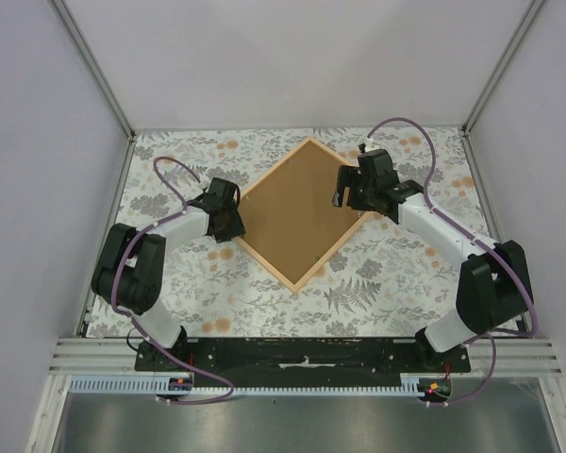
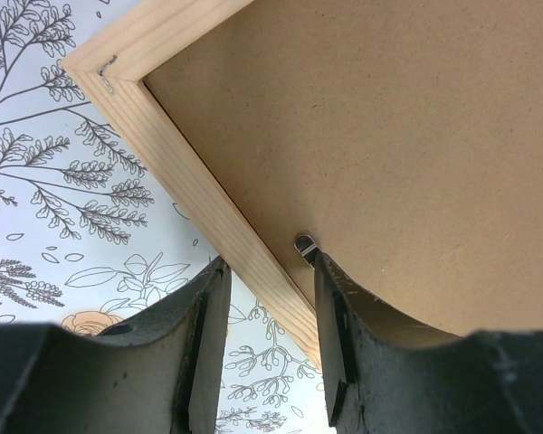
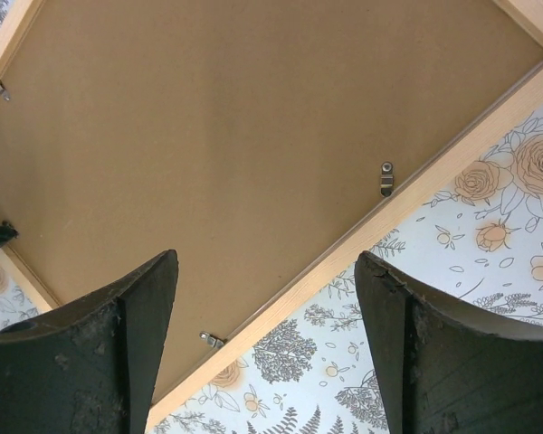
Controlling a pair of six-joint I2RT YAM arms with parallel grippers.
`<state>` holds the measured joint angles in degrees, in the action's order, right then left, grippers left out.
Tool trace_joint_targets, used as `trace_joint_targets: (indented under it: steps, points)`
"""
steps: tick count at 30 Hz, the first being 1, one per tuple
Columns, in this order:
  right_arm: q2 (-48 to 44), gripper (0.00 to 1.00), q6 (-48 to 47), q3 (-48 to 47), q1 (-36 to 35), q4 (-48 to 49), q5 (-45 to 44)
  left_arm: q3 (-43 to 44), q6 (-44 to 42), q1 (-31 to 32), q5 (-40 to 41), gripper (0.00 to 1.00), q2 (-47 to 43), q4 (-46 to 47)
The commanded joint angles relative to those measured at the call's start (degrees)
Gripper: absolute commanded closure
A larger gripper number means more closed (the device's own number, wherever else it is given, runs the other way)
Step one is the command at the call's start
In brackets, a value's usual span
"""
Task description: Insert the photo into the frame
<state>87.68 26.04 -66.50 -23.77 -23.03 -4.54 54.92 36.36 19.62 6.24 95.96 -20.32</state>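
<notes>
The light wood frame [image 1: 267, 247] lies face down as a diamond at the table's middle, with the brown backing board [image 1: 297, 212] filling it. The photo is hidden. My left gripper [image 1: 234, 223] is at the frame's left corner. In the left wrist view its jaws [image 2: 271, 267] stand apart astride the wooden rail [image 2: 190, 172], the right finger next to a metal clip [image 2: 305, 244], and patterned cloth shows between the left finger and the wood. My right gripper [image 1: 342, 193] hangs wide open over the frame's right edge [image 3: 416, 194], holding nothing [image 3: 267, 262].
A floral cloth [image 1: 387, 274] covers the table. Small metal clips [image 3: 386, 178] [image 3: 211, 339] sit along the board's edge [image 3: 235, 117]. White walls and metal posts close in the back and sides. Both arm bases stand at the near edge.
</notes>
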Motion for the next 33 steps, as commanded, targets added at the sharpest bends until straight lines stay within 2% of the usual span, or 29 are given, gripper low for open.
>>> trace_joint_targets:
  steps: [1,7,9,13,24,29,33]
  points:
    - [1.53,0.14,-3.1,-2.93,-0.05,1.67,0.05,-0.51,-0.42,-0.63,0.44,0.53,1.15,0.54]
    - [2.06,0.15,-2.93,-2.41,-0.05,1.58,1.02,-2.61,7.4,-0.9,-1.04,0.53,0.9,3.95]
    - [1.8,0.14,-3.1,-2.14,-0.05,1.67,1.19,-3.06,8.98,-0.9,-2.89,0.48,0.72,5.37]
    - [1.62,0.15,-3.19,-2.06,-0.05,1.58,1.19,-3.24,11.45,-1.07,-3.69,0.45,-0.07,7.13]
    - [1.27,0.15,-3.54,-2.14,0.39,1.05,1.98,-1.3,16.11,-1.07,1.84,0.52,0.8,3.27]
    - [1.18,0.15,-3.45,-1.97,0.92,1.05,2.43,-0.34,14.8,-0.9,2.55,0.67,2.12,1.16]
    - [1.09,0.15,-3.72,-2.23,1.53,1.05,2.78,0.45,10.5,-0.81,4.47,0.92,2.3,-1.3]
